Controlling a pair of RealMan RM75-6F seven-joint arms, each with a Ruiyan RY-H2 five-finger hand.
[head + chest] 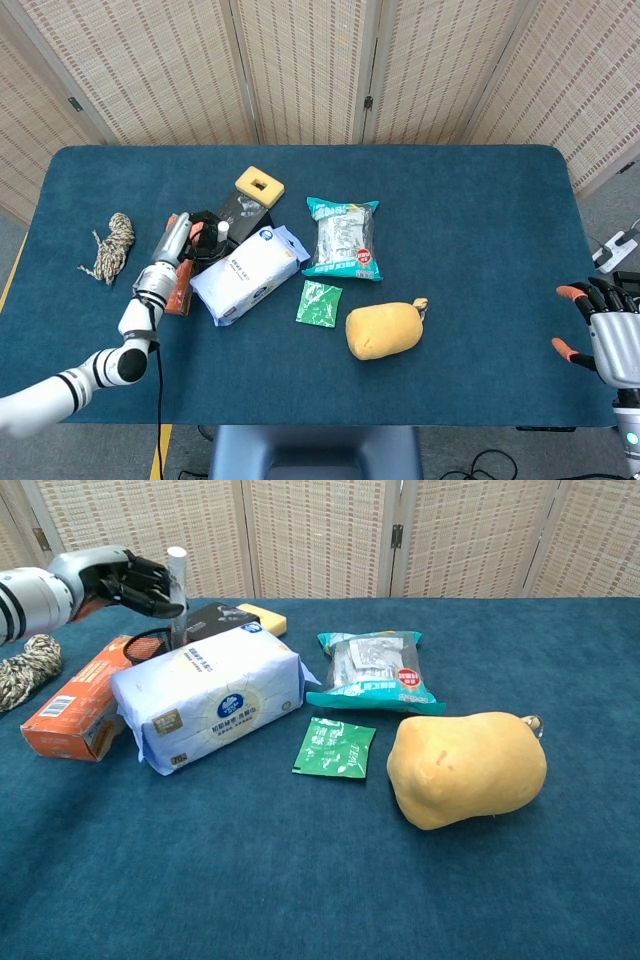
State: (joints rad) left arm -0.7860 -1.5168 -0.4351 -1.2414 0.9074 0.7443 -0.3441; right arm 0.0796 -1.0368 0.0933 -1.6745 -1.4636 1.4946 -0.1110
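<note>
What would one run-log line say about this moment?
left robot hand: holds small white-capped tube upright | behind tissue pack | right robot hand: open, off table edge

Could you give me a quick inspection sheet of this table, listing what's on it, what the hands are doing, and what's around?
Surface: blue table, cloth-covered.
Job's things: small white tube, upright, held by left hand.
Clutter: tissue pack, orange box, snack bag, green sachet, yellow squash, yellow block, rope bundle.
Hands: right hand open, at table's edge.
Cables: black cable under left arm.
Surroundings: woven screens.
</note>
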